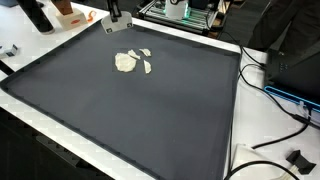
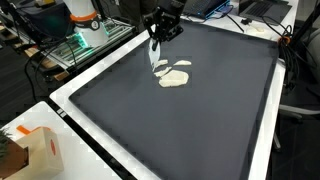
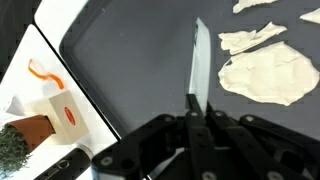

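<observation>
My gripper (image 3: 198, 101) is shut on a thin white flat piece (image 3: 197, 55), which the wrist view shows edge-on and upright between the fingers. In both exterior views the gripper (image 2: 157, 37) (image 1: 113, 19) hovers near the far edge of a dark mat (image 2: 200, 110), with the white piece (image 2: 155, 56) hanging below it. On the mat beside it lie cream-coloured scraps: a large rounded one (image 3: 265, 76) (image 2: 174, 79) (image 1: 125, 63) and smaller torn ones (image 3: 250, 38) (image 2: 182, 66) (image 1: 146, 66).
The mat (image 1: 150, 110) has a dark grey raised border (image 1: 60, 140). A cardboard box with orange markings (image 3: 58, 112) (image 2: 40, 150) and a green plant-like object (image 3: 14, 146) sit off the mat. An electronics rack (image 1: 180, 12) (image 2: 75, 45) stands behind. Cables (image 1: 285, 95) run alongside.
</observation>
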